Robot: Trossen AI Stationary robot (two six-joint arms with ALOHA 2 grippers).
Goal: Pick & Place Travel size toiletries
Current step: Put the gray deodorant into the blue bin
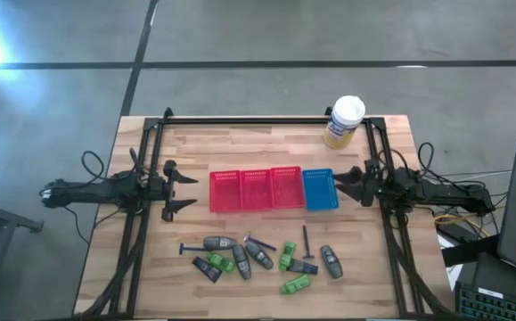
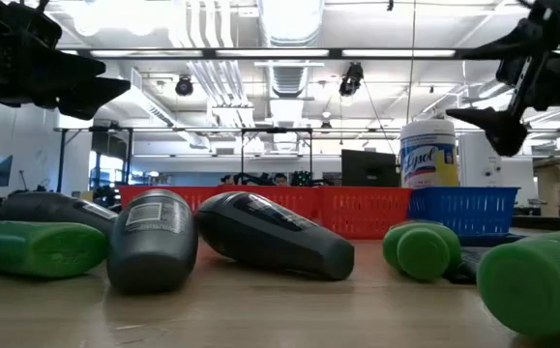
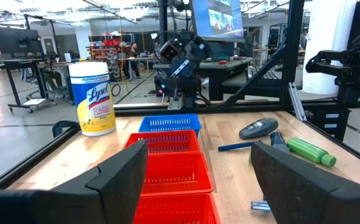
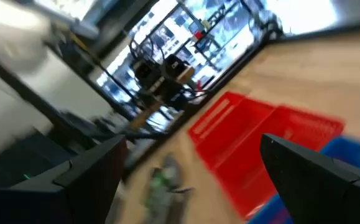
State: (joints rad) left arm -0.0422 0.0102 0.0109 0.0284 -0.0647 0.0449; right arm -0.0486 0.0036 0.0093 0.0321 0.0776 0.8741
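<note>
At the far left of the high view you see the left end effector, fingers spread and holding nothing, hovering just beside the row of red baskets. Its wrist view confirms the two dark fingers apart, with the red baskets between them.

In the middle, nearer the front edge of the worktop, lie the travel size toiletries: grey oval bottles, green tubes, three thin dark razors and two small black tubes, loosely clustered, some touching. None is in a basket yet.

Expect these items to be light and rigid. The smooth, rounded bottles will probably roll or slip, so take each across its narrow width, near mid-length. The razors lie flat and likely need a low pinch on the handle.

To the right stand the blue basket, touching the red row, and behind it the white-and-yellow canister. The right end effector, likewise spread and empty, waits just beside the blue basket.

The low view shows that the bottles all lie down. Only the high view gives you the whole layout.
</note>
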